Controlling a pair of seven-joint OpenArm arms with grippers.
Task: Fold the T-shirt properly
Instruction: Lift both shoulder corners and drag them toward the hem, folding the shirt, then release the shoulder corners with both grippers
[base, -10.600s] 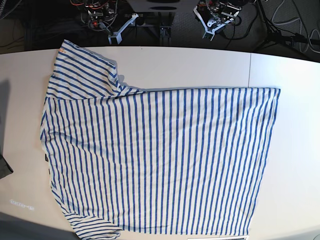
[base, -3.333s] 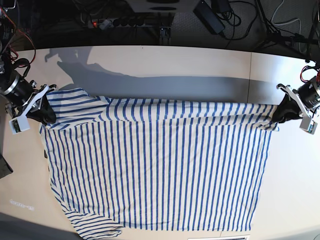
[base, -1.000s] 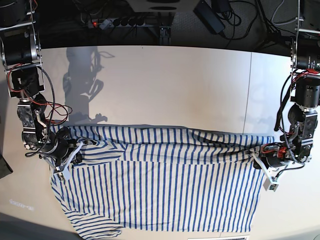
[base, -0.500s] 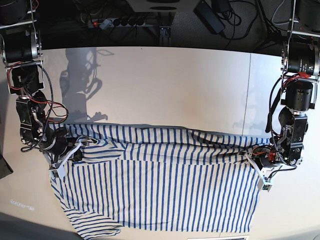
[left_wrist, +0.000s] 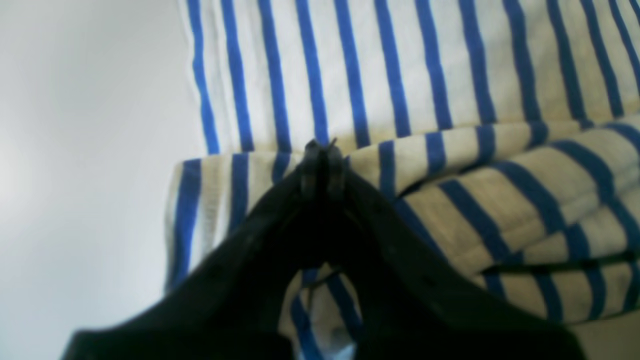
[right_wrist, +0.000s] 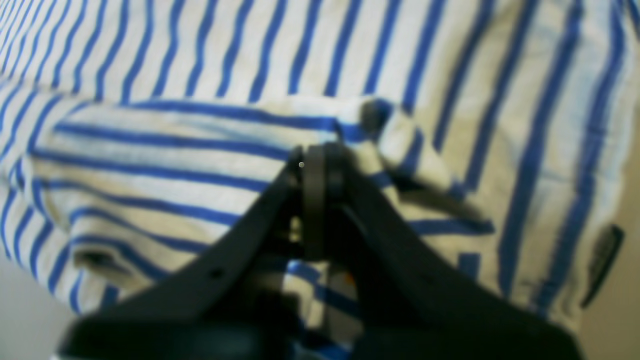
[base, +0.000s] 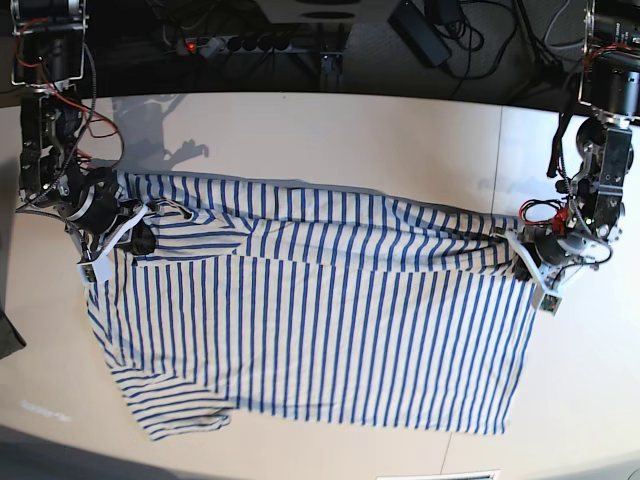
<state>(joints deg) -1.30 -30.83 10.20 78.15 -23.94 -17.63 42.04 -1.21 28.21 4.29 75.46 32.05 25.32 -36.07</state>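
The left gripper (base: 519, 262) is at the right end of the T-shirt (base: 330, 330), its arm (base: 600, 165) coming in from the right edge and sloping down toward the middle. Its jaws are closed, pinching the striped cloth close to the shirt's right side. The right gripper (base: 140, 245) mirrors it at the left end, its arm (base: 60, 150) entering from the left and angled down and inward; its jaws are closed on the cloth too. The two grippers stand well apart, about level with each other, both fingertips down in the fabric.

The shirt lies across the middle of the counter (base: 290, 130), its far part gathered in a long, loose band between the grippers, with creases at both ends. The near part spreads flatter, stripes running near to far, and a sleeve (base: 180, 405) lies out at the near left. In the right wrist view, a small dark label (right_wrist: 602, 265) shows along the shirt's edge.
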